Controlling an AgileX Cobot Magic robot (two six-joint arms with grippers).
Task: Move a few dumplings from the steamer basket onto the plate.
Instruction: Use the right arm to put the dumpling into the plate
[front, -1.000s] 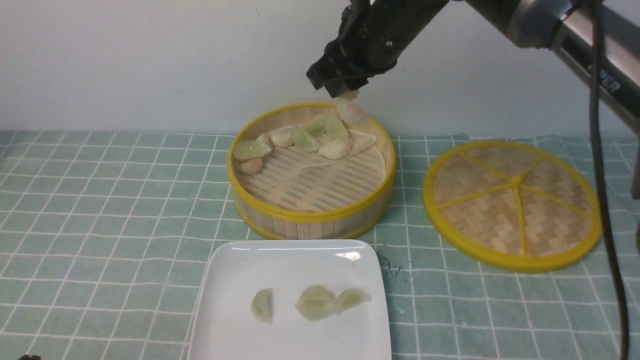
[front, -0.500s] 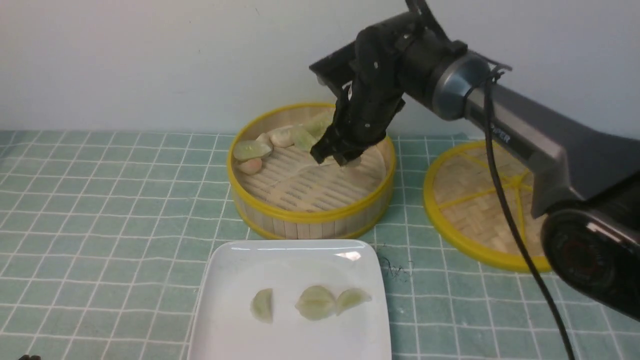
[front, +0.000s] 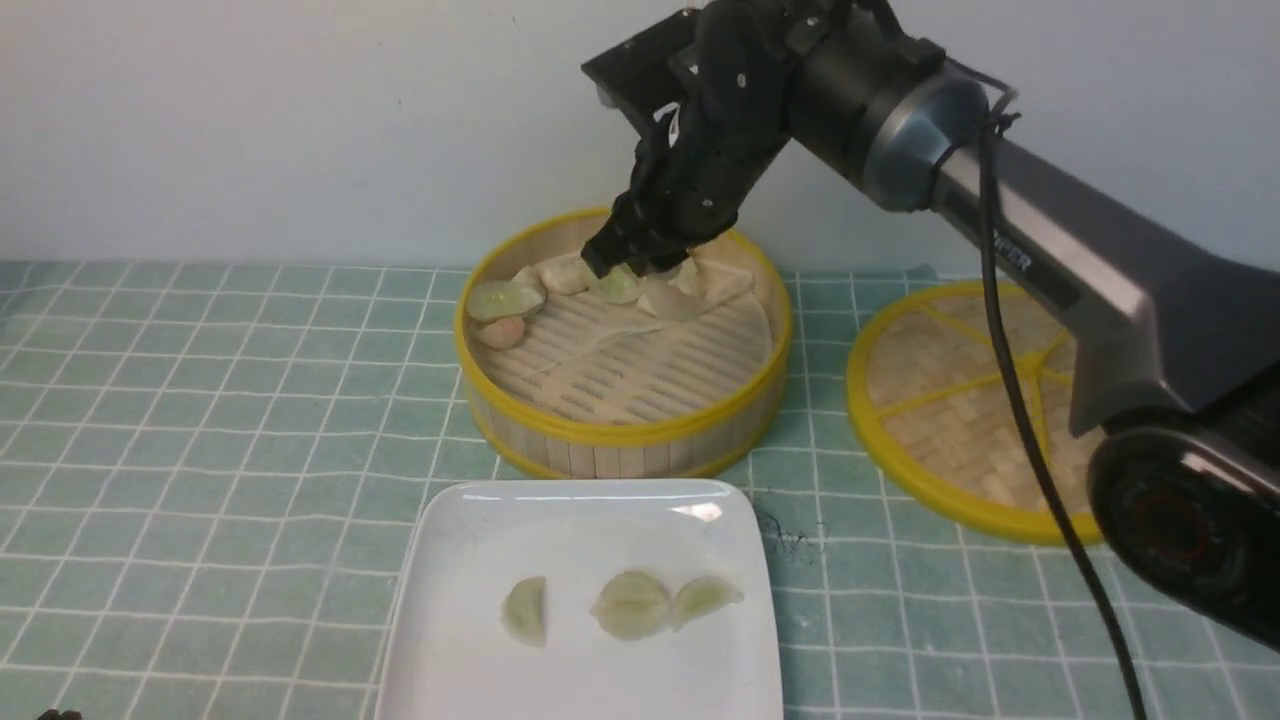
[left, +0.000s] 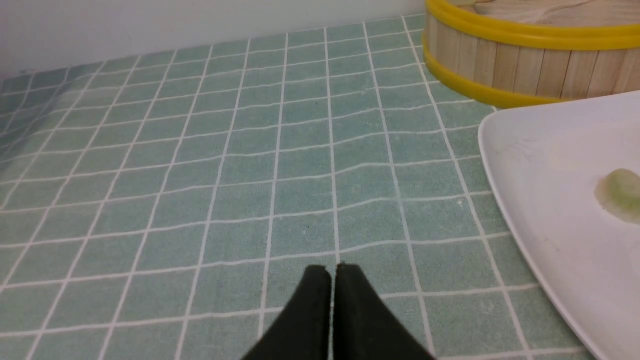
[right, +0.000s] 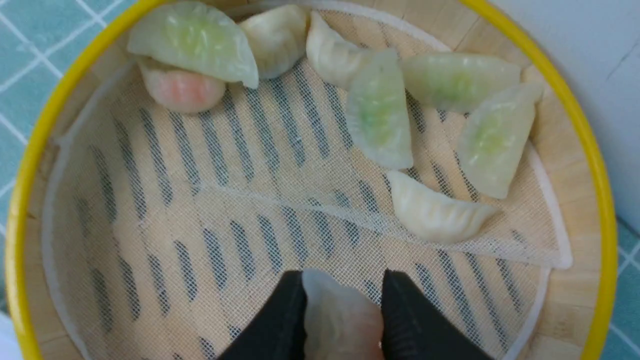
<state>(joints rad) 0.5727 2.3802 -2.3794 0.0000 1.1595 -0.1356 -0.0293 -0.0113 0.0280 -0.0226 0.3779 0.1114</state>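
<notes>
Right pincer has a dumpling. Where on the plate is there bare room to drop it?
The widest bare patch on the plate is its near part, between the rim farthest from the steamer basket and the row of three dumplings. Left and middle leave a narrow gap; middle and right touch, so it is crowded there.

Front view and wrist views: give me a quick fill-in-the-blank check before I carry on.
The plate holds ___ dumplings.
The right gripper has its jaws shut on a dumpling above the ___.
The left gripper, over the tablecloth, has its jaws ___.
Missing: three; steamer basket; shut.
</notes>
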